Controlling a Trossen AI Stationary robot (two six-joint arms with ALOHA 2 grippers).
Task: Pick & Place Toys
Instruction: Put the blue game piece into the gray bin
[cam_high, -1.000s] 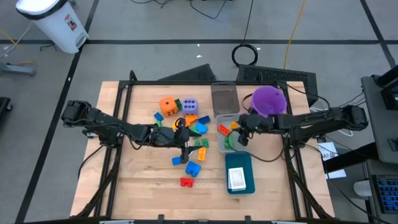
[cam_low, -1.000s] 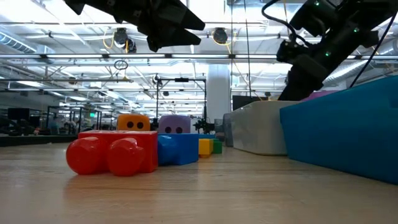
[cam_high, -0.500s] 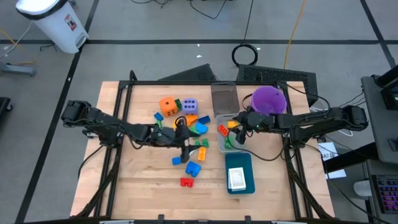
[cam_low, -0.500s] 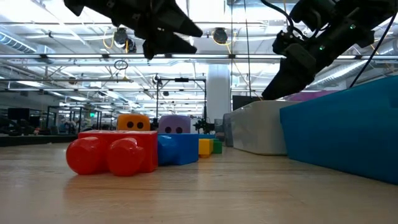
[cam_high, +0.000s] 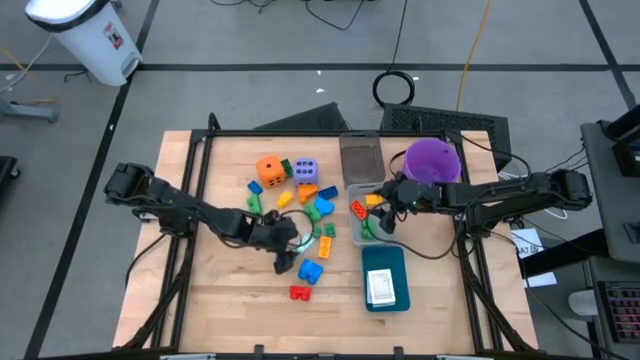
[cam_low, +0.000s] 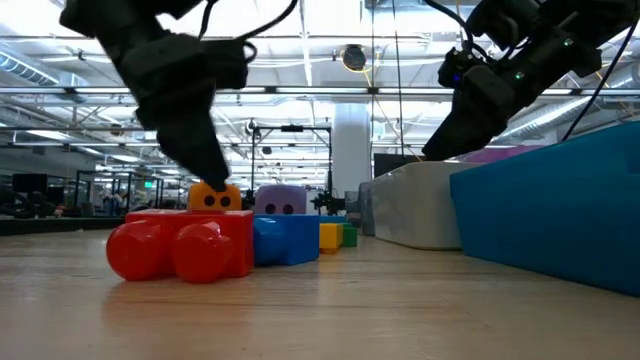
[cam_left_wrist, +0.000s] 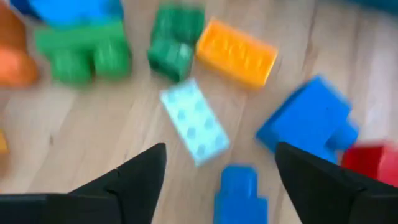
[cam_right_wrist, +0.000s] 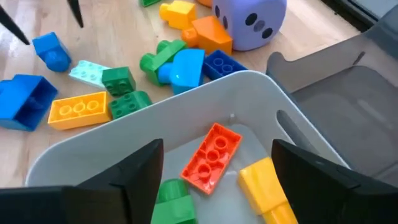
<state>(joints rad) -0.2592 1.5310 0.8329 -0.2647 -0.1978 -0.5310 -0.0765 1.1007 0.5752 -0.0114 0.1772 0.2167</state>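
Left claw (cam_left_wrist: 214, 171), fingers apart, hangs over loose blocks (cam_high: 310, 215) on the bench (cam_high: 225, 300). Light, stiff, slick plastic; pinch one across its flat sides. Right claw (cam_right_wrist: 217, 168) gapes empty above the bin (cam_right_wrist: 261, 99).

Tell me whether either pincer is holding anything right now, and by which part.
Nothing is held. The left pincer is open over the loose plastic blocks on the wooden table; the right pincer is open above the white plastic bin.
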